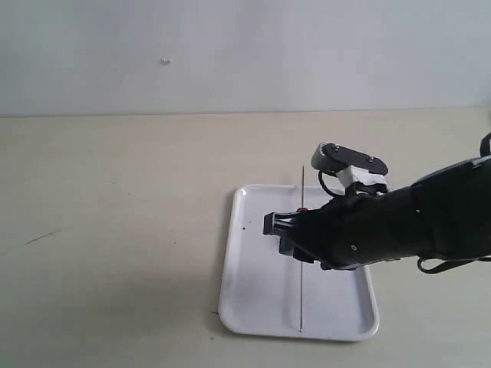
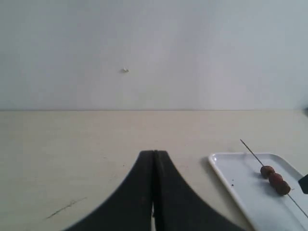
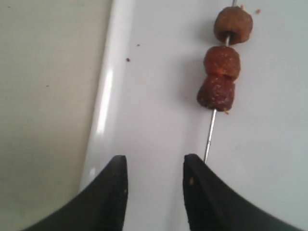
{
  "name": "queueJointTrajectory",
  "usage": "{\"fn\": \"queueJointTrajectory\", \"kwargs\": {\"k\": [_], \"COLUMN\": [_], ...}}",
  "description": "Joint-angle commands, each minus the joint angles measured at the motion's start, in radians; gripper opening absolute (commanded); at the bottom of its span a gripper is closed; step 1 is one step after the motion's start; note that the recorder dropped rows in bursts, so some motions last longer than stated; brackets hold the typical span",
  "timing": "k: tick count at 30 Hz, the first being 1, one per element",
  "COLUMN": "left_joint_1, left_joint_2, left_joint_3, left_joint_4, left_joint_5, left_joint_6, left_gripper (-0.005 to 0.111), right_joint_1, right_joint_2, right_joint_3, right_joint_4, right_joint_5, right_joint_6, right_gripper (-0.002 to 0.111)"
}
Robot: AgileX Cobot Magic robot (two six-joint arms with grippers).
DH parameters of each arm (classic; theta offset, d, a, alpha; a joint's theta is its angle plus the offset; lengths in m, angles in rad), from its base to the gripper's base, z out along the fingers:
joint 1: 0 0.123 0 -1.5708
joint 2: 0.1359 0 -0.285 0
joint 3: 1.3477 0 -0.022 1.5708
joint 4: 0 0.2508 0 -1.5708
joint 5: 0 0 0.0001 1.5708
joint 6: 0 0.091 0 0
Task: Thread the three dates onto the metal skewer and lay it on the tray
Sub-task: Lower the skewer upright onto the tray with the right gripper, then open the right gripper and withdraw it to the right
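so the skewer [image 1: 302, 261] was lying lengthwise on the tray [image 1: 253, 307] with all three dates [image 3: 222, 62] threaded on it. they were bunched toward the far half, two touching and the third with a sliver of rod showing between. the pointed end poked out past the tray's far rim, and the other end stopped just inside the near rim. looked to me like the job was basically done.

the right gripper [image 3: 155, 166] hung low over the tray, fingers spread and holding nothing, with one finger just beside the bare rod. the left gripper [image 2: 154, 156] was pinched closed on nothing, out over the table [image 1: 115, 230], well apart from the tray.

what worried me was that finger by the rod. if the arm pulled off sideways rather than straight up, i reckon it would clip the rod and roll it. with the tip riding on the rim, the whole thing could swing or slide off the tray, and the dates might shift along it too.

room-wise there was loads of bare table to the left and beyond the tray, and the rim was low. straight up seemed the safe way out.
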Motion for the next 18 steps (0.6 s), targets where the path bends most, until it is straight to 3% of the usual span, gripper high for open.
{"fn": "queueJointTrajectory", "kwargs": {"k": [1,3,11,18], "left_joint_1": [0.0,0.0,0.0,0.0], "left_joint_2": [-0.004,-0.004,-0.004,-0.004], "left_joint_3": [0.0,0.0,0.0,0.0], "left_joint_4": [0.002,0.002,0.002,0.002], "left_joint_5": [0.0,0.0,0.0,0.0], "left_joint_6": [0.003,0.003,0.003,0.003], "left_gripper": [0.0,0.0,0.0,0.0], "right_joint_1": [0.001,0.001,0.001,0.001], "right_joint_2": [-0.124,-0.202,-0.674,-1.021], "right_joint_3": [0.06,0.1,0.301,0.314], "right_joint_4": [-0.073,-0.124,-0.229,-0.226], "right_joint_5": [0.021,0.015,0.025,-0.063], "right_joint_6": [-0.017,-0.017,-0.015,-0.02], "right_gripper": [0.018,0.001,0.0,0.0]}}
